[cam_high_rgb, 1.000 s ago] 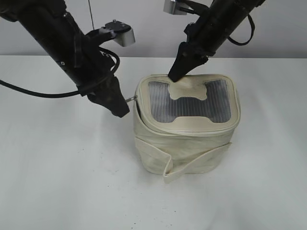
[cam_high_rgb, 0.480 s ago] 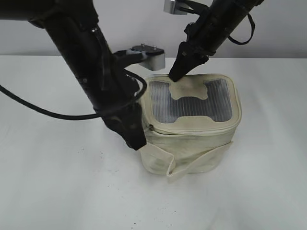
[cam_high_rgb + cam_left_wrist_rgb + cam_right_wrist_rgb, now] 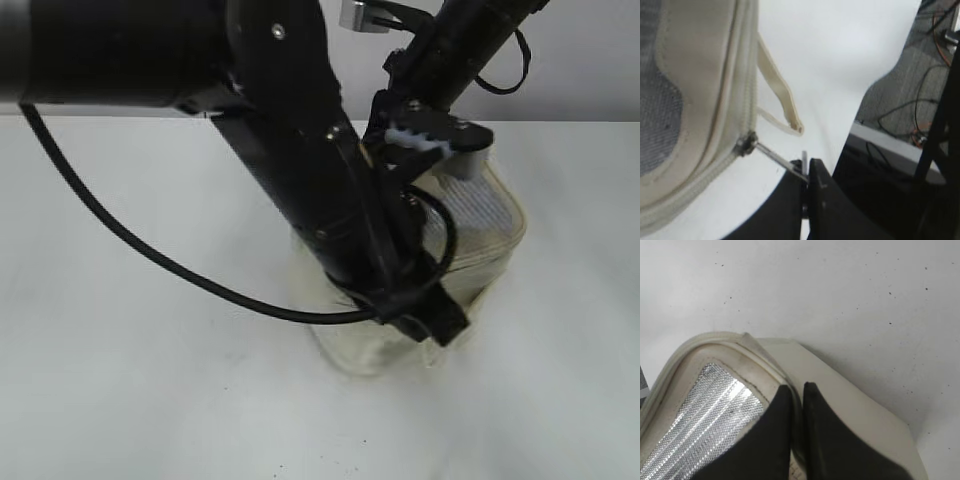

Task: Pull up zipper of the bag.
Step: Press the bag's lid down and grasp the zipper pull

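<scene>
Left gripper (image 3: 806, 172) pinches the zipper (image 3: 746, 144) pull, mid-track on the bag (image 3: 700, 100); right gripper (image 3: 797, 390) nearly closed, pinching the bag's top edge.

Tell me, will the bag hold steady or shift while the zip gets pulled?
Likely soft: the bag leans and looks skewed. Probably light, since the right gripper pinches its top edge. The left gripper pinches the zipper pull.

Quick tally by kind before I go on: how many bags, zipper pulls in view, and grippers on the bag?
Bags: 1, the bag
Zipper pulls in view: 1, the zipper pull
Grippers: 2, left gripper, right gripper
Total: 4
</scene>
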Tool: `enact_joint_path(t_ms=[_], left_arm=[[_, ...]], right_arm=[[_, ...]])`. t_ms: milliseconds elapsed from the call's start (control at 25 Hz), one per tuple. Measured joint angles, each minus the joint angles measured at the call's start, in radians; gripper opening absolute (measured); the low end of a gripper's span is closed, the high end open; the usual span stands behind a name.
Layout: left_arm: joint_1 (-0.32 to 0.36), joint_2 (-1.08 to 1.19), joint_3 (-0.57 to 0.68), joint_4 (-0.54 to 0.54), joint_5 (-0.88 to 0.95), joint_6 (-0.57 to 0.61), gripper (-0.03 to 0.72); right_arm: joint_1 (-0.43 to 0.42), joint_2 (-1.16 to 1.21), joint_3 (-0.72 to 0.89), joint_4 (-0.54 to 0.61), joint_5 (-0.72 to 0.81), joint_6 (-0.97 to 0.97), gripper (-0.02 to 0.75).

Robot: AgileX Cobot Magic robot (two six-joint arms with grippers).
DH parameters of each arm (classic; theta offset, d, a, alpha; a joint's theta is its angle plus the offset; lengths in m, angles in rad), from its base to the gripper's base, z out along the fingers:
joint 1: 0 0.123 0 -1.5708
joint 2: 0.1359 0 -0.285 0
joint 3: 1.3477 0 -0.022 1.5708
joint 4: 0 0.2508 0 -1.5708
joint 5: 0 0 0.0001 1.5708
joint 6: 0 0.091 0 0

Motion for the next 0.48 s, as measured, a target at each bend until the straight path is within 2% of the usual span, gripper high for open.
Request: enact_joint_path(t_ms=[120, 240, 480], left_arm=[[-0.039, 0.002, 0.003, -0.002, -0.128, -0.082, -0.002], [-0.049, 0.003, 0.009, -0.021, -0.184, -0.139, -0.002], [-0.053, 0.017, 0.015, -0.106, -0.288, -0.16, -0.002]], right_arm=[[-0.001, 0.0, 0.0, -0.005, 0.0, -0.001, 0.016], [-0.001, 0.0, 0.0, -0.008, 0.0, -0.001, 0.016], [-0.002, 0.0, 0.0, -0.007, 0.0, -0.001, 0.016]])
